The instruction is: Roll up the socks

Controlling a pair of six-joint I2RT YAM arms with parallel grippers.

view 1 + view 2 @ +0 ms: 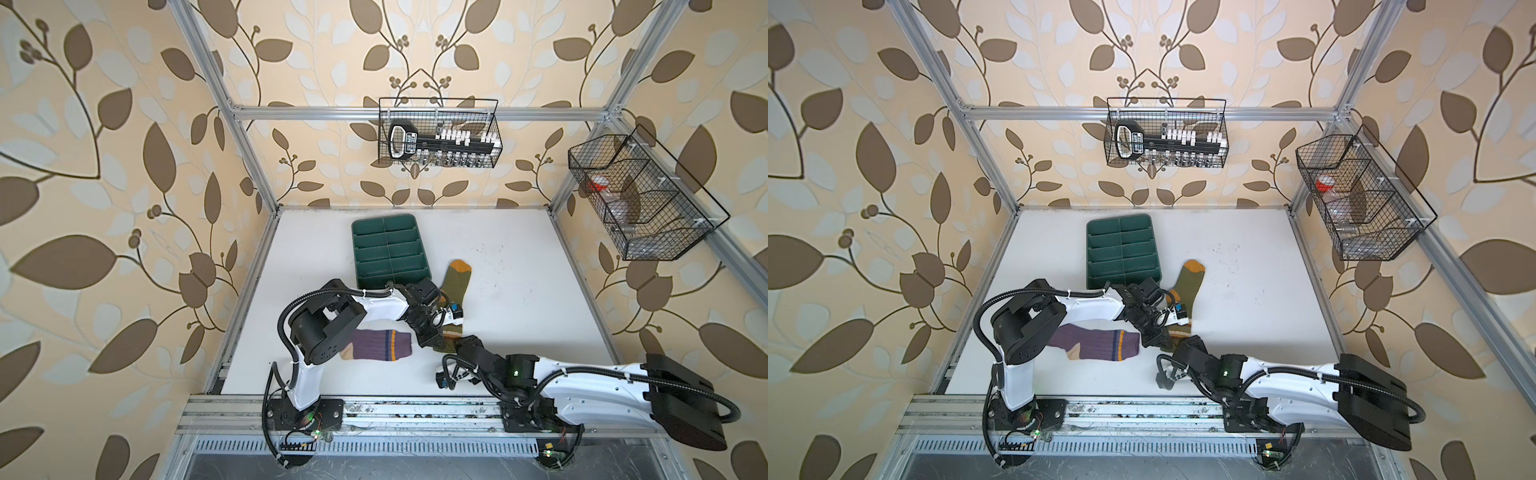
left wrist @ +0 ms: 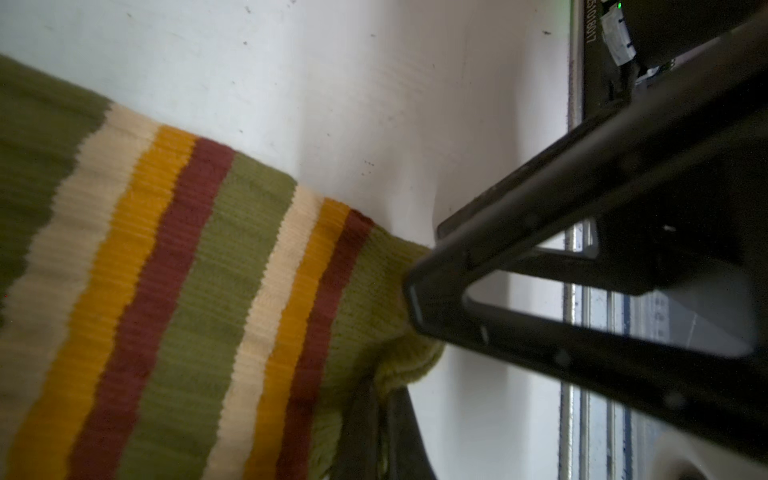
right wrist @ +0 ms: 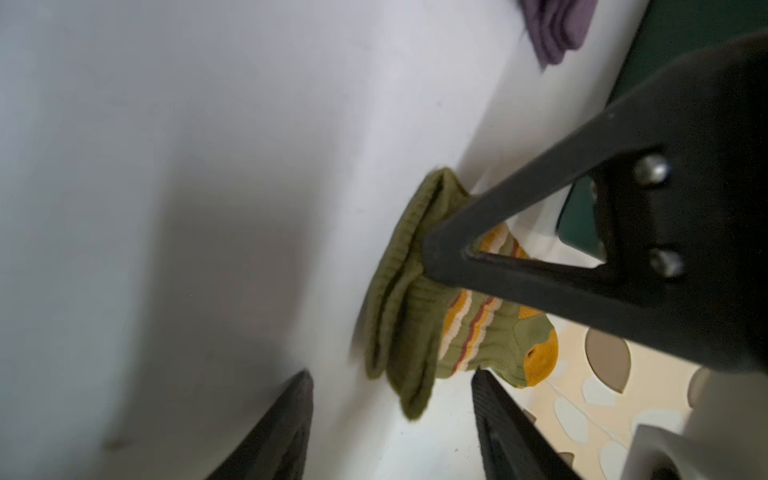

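In both top views the olive sock point(image 1: 454, 286) point(image 1: 1187, 286) lay stretched near the middle of the white tabletop point(image 1: 523, 291), its mustard toe toward 12 o'clock and its striped cuff toward 6 o'clock. The left gripper point(image 1: 432, 343) point(image 1: 1160, 343) reached across to that cuff end. The left wrist view showed its fingers point(image 2: 498, 232) clenched on the bunched green cuff edge, with the cream, mustard and maroon stripes running away from the pinch. The right gripper point(image 1: 459, 348) point(image 1: 1180, 345) sat just at 4 o'clock of the cuff. In the right wrist view its fingers point(image 3: 507, 424) stood apart, released, with the folded cuff lying just beyond them and touching neither. The purple sock point(image 1: 382, 345) point(image 1: 1100, 345) lay flat at 9 o'clock of the cuff, partly under the left arm, its striped cuff pointing toward 3 o'clock. The dark green tray point(image 1: 374, 266) sat at 11 o'clock of the olive sock, just beside its foot.
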